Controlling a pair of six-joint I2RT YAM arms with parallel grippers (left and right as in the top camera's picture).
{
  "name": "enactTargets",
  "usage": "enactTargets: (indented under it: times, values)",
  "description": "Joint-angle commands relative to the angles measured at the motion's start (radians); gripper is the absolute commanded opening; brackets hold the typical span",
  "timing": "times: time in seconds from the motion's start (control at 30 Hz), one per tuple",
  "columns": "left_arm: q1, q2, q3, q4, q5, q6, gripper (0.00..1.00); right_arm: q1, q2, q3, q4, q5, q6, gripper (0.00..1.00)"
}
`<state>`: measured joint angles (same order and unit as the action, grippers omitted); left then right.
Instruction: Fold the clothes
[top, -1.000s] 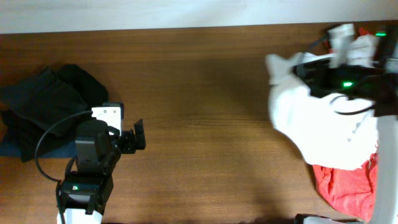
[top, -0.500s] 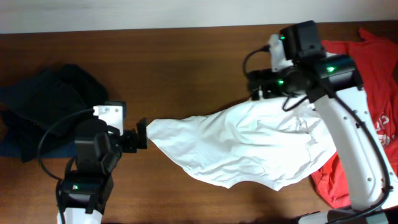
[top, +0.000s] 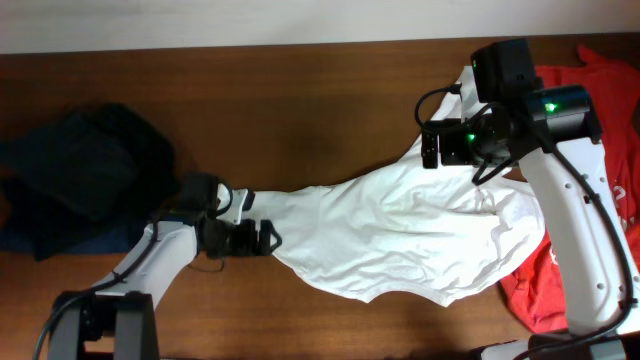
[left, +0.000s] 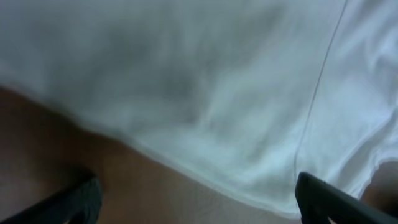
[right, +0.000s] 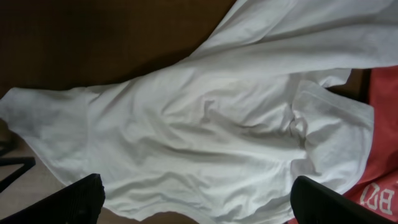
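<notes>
The clothes, a white T-shirt (top: 400, 230), lie spread and wrinkled across the middle and right of the wooden table (top: 300, 110). My left gripper (top: 270, 240) is at the shirt's left tip. In the left wrist view its fingers (left: 326, 199) stand wide apart, open, low over the shirt's hem (left: 186, 74) and bare wood. My right gripper (top: 431, 148) hovers open above the shirt's upper edge. Seen from the right wrist, the whole shirt (right: 205, 124) lies below the right gripper (right: 205, 208), and nothing is between its fingers.
A pile of black and navy garments (top: 80, 170) sits at the table's left end. A red T-shirt (top: 600, 100) lies at the right, partly under the white one, and shows again at the lower right (right: 379, 186). The wall runs along the far edge.
The right arm swung the bunched white shirt from the far right out across the table and let go of it. The left arm reached right to the shirt's left tip.
</notes>
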<state>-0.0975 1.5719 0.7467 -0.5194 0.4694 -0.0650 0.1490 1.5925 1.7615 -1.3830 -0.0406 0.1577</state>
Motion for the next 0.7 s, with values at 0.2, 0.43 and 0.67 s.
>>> enactTargets:
  times: [0.2,0.43,0.67]
  values:
    - [-0.150,0.134,0.005,0.255,-0.091,-0.003,0.02,-0.006,-0.014,0.015,-0.016,0.020,0.008,0.99]
    - [0.122,0.124,0.532,0.163,-0.360,-0.003,0.00,-0.006,-0.014,0.015,-0.018,0.047,0.008,0.99]
    - [0.233,0.129,0.718,-0.017,-0.278,-0.003,0.99,-0.006,-0.014,0.015,-0.027,0.054,0.008,0.99]
